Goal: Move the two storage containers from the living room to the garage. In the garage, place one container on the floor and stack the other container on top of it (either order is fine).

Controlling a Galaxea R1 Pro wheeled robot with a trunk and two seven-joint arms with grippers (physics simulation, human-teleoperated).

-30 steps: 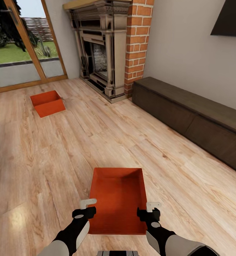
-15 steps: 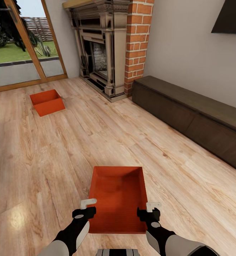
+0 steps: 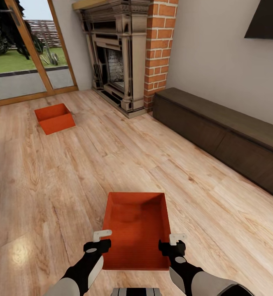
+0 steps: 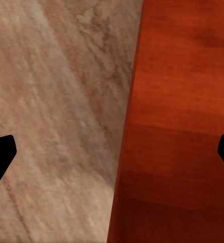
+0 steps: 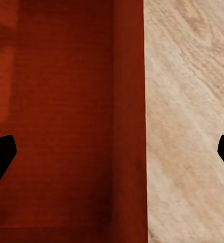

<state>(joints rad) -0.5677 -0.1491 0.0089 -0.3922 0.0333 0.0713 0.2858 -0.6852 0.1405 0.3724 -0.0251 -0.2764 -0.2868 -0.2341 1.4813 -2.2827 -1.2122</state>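
I see my left tool (image 3: 99, 241) and right tool (image 3: 174, 243) both spread, each straddling a side wall of the near storage container (image 3: 136, 230) on the wood-plank floor (image 3: 111, 168). The second storage container (image 3: 54, 118) sits far left, near the glass door (image 3: 25, 53) and fireplace (image 3: 115, 57).

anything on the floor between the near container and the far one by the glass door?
Nothing: in the head view only bare wood-plank floor runs from the near container to the far container.
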